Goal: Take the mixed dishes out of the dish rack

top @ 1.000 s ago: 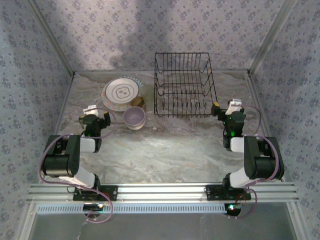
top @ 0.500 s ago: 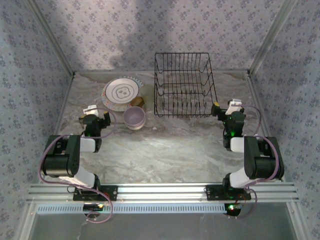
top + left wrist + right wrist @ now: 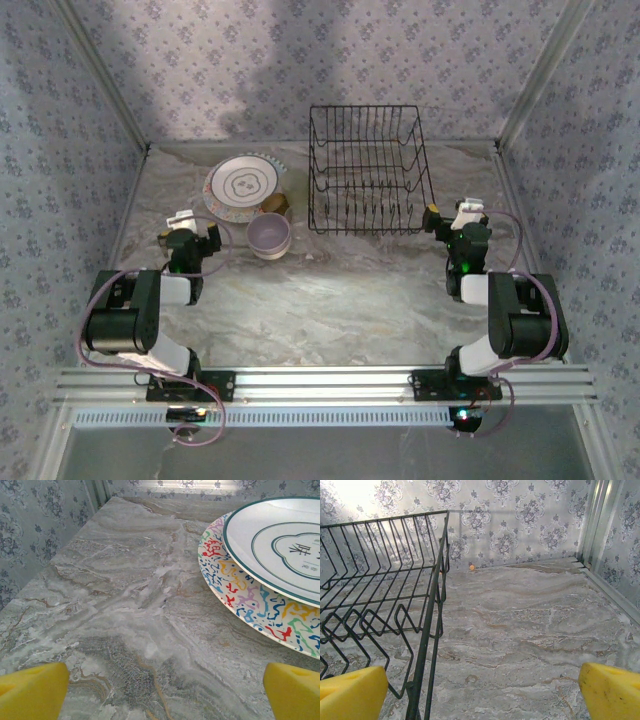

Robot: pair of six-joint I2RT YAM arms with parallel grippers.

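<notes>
The black wire dish rack (image 3: pixel 368 170) stands at the back centre with nothing in it; its right wall (image 3: pixel 380 595) fills the left of the right wrist view. To its left a white plate with green rings (image 3: pixel 285 545) lies on the squiggle plate (image 3: pixel 240 595), seen from above as one stack (image 3: pixel 243 188). A tan cup (image 3: pixel 276 204) and the lilac bowl (image 3: pixel 268 236) sit beside the stack. My left gripper (image 3: pixel 189 230) (image 3: pixel 162 695) is open over bare table left of the plates. My right gripper (image 3: pixel 457 216) (image 3: pixel 480 695) is open just right of the rack.
The marble table (image 3: pixel 330 290) is walled by patterned panels with metal posts at the back corners (image 3: pixel 592 525). A small orange speck (image 3: pixel 472 567) lies by the back wall behind the rack. Both arms sit folded near the front rail (image 3: pixel 320 382).
</notes>
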